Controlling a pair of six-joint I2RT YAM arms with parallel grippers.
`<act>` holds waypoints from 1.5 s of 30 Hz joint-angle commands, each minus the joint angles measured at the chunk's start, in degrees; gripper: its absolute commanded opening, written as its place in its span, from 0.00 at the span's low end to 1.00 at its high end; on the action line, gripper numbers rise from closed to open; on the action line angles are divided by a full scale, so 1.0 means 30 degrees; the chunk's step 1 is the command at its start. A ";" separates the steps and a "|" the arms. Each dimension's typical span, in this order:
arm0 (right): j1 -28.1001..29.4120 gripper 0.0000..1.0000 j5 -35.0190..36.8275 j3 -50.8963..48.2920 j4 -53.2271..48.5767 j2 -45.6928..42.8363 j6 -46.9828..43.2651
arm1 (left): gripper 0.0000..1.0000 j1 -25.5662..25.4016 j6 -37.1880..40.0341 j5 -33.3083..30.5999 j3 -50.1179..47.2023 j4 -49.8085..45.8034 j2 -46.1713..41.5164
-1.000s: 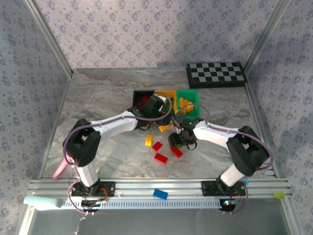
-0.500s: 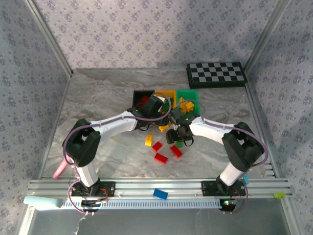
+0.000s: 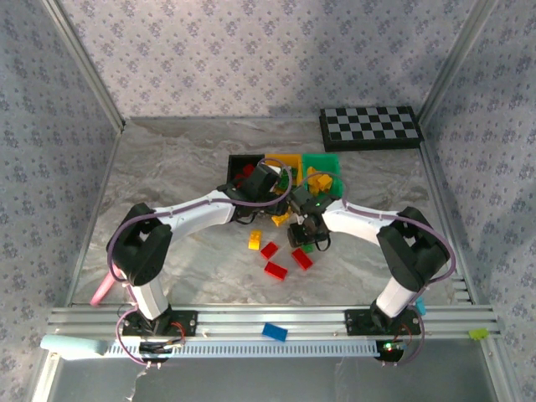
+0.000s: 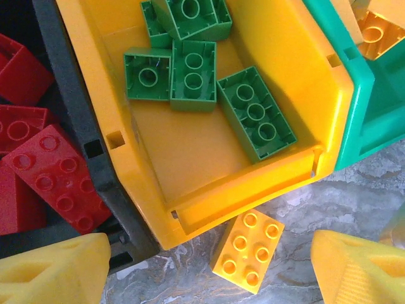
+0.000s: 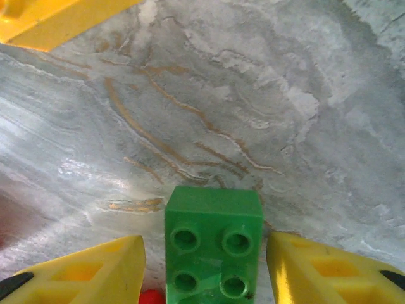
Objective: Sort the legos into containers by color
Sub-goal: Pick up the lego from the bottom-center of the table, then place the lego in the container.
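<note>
My right gripper is part open, straddling a green lego with slim gaps on each side. I see my left gripper wide open and empty above a yellow lego.

left gripper at the joined bins, right gripper beside loose red bricks

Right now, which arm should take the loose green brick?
Right: the right end effector straddles the green brick, a finger on each side. The left end effector hovers open at the yellow bin.
</note>
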 commanded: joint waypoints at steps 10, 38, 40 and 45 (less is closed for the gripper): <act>-0.0752 0.34 0.0561 -0.0127 -0.0235 -0.0473 -0.0566 | 0.83 0.0913 -0.1010 -0.0152 -0.1475 0.0795 -0.2006; -0.3397 0.25 -0.1135 0.9972 0.1791 0.2388 -0.2437 | 0.83 0.1882 -0.3789 -0.1000 -0.6626 0.2185 -0.7199; -0.3471 0.25 -0.1035 1.0910 0.1794 0.3209 -0.2695 | 0.83 0.1903 -0.4001 -0.0986 -0.7015 0.2243 -0.7577; -0.3603 0.26 -0.0342 1.2760 0.1529 0.4649 -0.3113 | 0.91 0.1886 -0.4178 -0.0337 -0.7733 0.2441 -0.8103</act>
